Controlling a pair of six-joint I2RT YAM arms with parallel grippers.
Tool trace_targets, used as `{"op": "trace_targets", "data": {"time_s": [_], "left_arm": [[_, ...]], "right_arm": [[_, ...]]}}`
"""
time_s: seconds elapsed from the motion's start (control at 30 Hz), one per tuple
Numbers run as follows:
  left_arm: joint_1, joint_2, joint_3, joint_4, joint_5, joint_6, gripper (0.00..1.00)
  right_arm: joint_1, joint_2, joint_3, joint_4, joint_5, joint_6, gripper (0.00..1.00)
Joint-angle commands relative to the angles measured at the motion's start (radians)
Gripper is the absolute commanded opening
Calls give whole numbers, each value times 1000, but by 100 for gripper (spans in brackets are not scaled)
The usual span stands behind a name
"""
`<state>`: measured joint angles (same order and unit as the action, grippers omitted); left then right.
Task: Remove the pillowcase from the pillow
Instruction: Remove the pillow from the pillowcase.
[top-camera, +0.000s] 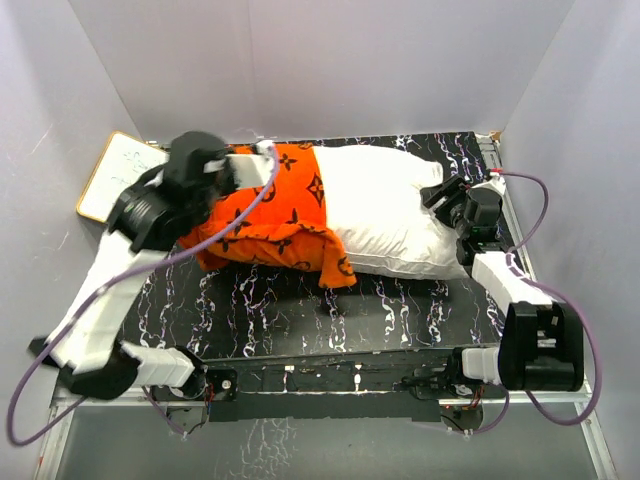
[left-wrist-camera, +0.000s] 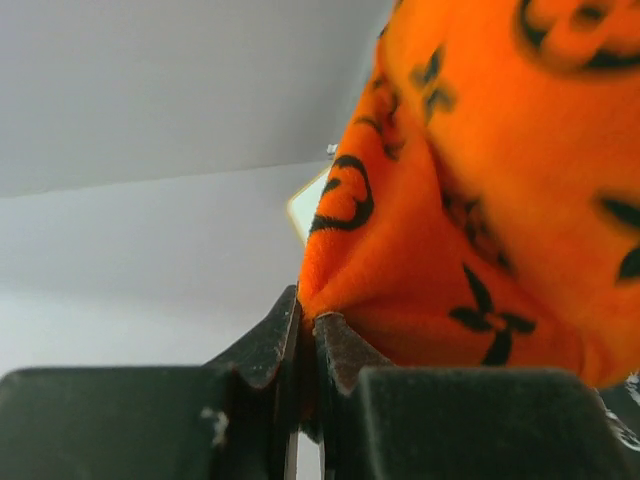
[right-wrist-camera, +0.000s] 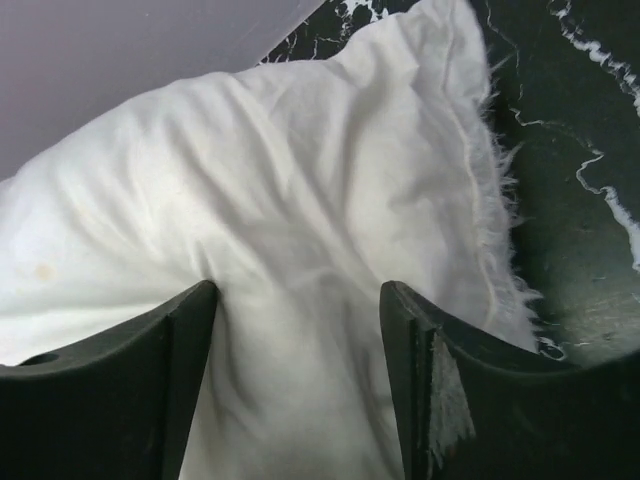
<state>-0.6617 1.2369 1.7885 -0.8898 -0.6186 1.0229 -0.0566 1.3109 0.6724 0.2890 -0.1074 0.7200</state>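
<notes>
Lit brightly and evenly from overhead, soft and diffuse. Only a thin shadow along the near edge of the pillow (top-camera: 385, 215) on the dark desk (top-camera: 300, 310). Whites nearly washed out across the pillow's folds up close. Blurred at close range: left fingers (left-wrist-camera: 265, 350) and pillowcase (left-wrist-camera: 480, 200) plush. Sharp in the top view, except the left arm.

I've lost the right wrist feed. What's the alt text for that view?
The right gripper stands open, with a bulge of the white pillow between its two black fingers. The pillow's frayed seam edge lies on the black marbled table at right, and a grey wall fills the upper left.
</notes>
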Motion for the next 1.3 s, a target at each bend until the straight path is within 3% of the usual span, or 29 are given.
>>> {"op": "trace_targets", "data": {"time_s": [0.0,0.03,0.2,0.27,0.4,0.6,0.73,0.87,0.9,0.93,0.97,1.0,1.03,1.07,1.27], "left_arm": [[21,241,269,-165,208,-320,0],[30,295,357,-203,245,-351,0],[148,552,751,-235,328,-414,0],[176,624,831,-210,305,-408,0],[213,627,747,-108,273,-403,0],[280,654,705,-174,348,-484,0],[299,649,703,-173,361,-471,0],[300,634,701,-172,372,-439,0],[300,629,702,-172,381,-435,0],[299,620,703,-172,394,-433,0],[297,612,704,-172,402,-429,0],[297,606,703,-171,405,-423,0],[297,598,705,-168,404,-416,0],[297,589,707,-163,402,-410,0],[290,508,740,-115,375,-318,0]], "right_arm": [[15,-104,18,-157,145,-182,89],[21,-150,2,-155,150,-196,97],[84,-373,-62,-189,176,-284,98],[110,-433,-66,-249,188,-320,98],[132,-551,-95,-398,271,-321,98],[133,-590,-165,-495,333,-294,98],[133,-558,-202,-526,224,-234,98],[134,-594,-248,-470,-108,-180,98],[135,-597,-250,-462,-169,-154,96],[135,-598,-251,-439,-213,-125,86],[135,-599,-239,-422,-235,-95,67],[134,-600,-206,-420,-238,-71,33],[133,-605,-156,-422,-231,-52,16],[134,-612,-98,-426,-225,-38,9],[138,-587,306,-492,-176,-49,8]]}}
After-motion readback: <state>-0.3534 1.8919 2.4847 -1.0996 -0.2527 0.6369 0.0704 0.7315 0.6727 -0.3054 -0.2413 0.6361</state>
